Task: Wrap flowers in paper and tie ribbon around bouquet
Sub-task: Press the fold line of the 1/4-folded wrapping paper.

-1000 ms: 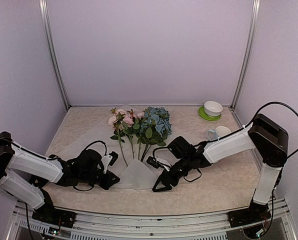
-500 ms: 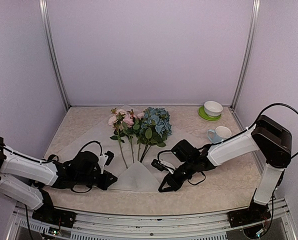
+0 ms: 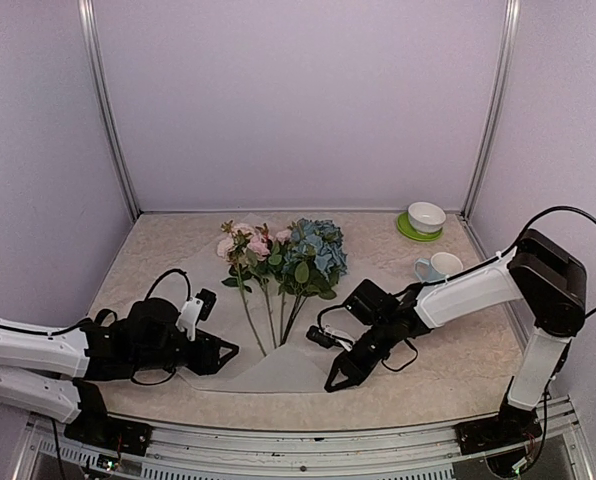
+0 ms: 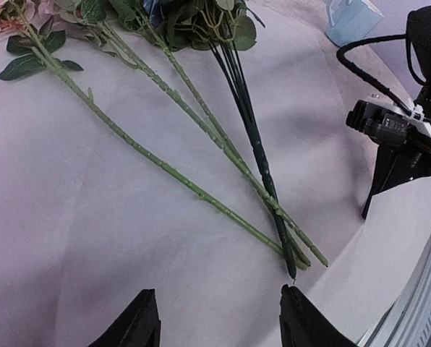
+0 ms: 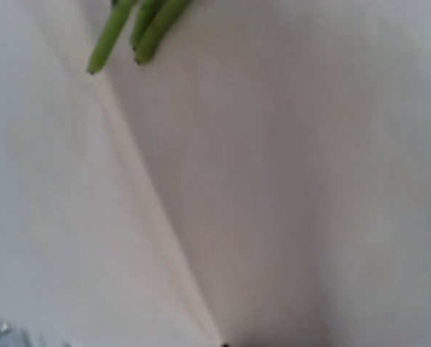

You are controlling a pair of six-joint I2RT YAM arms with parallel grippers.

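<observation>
Flowers whole overhead; right wrist shows only stem tips, paper.

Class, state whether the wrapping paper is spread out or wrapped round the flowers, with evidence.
Spread out. The paper lies under the flowers, whose bare stems rest uncovered on top.
</observation>
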